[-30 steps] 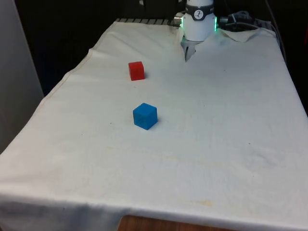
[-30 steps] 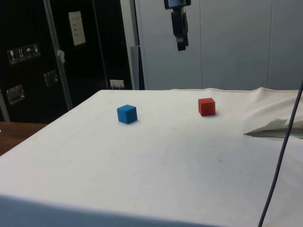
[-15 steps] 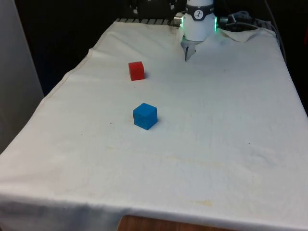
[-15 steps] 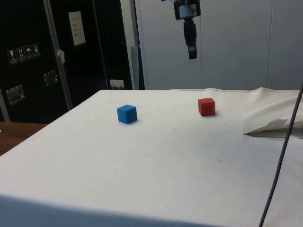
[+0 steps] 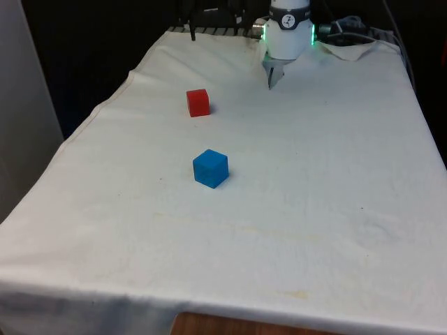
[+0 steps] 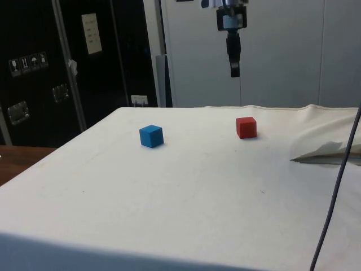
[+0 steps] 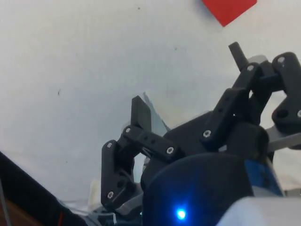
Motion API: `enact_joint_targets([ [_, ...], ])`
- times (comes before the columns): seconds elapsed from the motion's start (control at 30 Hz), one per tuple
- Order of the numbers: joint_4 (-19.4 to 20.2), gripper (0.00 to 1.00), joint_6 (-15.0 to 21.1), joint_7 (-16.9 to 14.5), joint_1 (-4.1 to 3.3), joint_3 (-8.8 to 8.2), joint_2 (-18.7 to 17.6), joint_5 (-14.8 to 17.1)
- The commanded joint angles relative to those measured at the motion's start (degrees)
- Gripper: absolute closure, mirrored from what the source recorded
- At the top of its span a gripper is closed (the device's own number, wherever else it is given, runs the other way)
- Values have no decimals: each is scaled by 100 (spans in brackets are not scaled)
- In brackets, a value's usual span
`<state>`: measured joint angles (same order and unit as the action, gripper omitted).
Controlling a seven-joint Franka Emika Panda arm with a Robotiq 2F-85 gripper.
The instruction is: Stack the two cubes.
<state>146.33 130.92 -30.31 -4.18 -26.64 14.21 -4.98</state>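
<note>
My black two-finger gripper [image 6: 234, 70] hangs high above the desk [image 6: 186, 192], which is covered by a white cloth, and in the side view it stands above and slightly to the left of the small red cube [image 6: 246, 127]. My jaws are spread wide apart and hold nothing; in the wrist view the two black fingers [image 7: 140, 114] stand well separated over bare white cloth, with a corner of the red cube [image 7: 229, 9] beyond them. The red cube [image 5: 198, 102] rests flat on the cloth in the far part of the desk, towards the front view's left. The small blue cube [image 5: 210, 168] rests on the cloth nearer the middle of the desk, well apart from the red cube, with one corner turned towards the front camera. In the side view the blue cube [image 6: 151, 136] sits to the left of the red one, with open cloth between them. Neither cube touches the other or my gripper. A fold of the white cloth [image 6: 327, 151] lies rumpled at the side view's right edge, and a dark cable [image 6: 337, 186] crosses in front of it.
</note>
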Motion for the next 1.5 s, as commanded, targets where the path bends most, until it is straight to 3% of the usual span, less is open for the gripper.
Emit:
enact_joint_targets([
  [0.0, 0, 0, 0, 0, 0, 0, 0, 0],
  [0.3, 315, 0, 682, -481, 17, -350, 40, 0],
  [0.33, 275, 0, 602, -458, 6, -344, 6, 6],
  [0.57, 539, 0, 1129, -796, 6, -533, -6, 6],
  [0.6, 516, 0, 1049, -779, 6, -527, -6, 6],
  [0.87, 733, 0, 1593, -1112, 11, -659, -132, -11],
  [0.9, 705, 0, 1490, -1071, 6, -647, -126, 6],
  [0.97, 745, 0, 1707, -1203, 6, -688, -218, -23],
  [1.17, 745, 0, 1902, -1375, 17, -716, -413, -46],
  [1.2, 728, 0, 1799, -1364, 6, -710, -384, 6],
  [1.33, 785, 0, 2120, -1507, 17, -739, -596, -40],
  [1.47, 802, 0, 2194, -1570, 6, -739, -728, 6],
])
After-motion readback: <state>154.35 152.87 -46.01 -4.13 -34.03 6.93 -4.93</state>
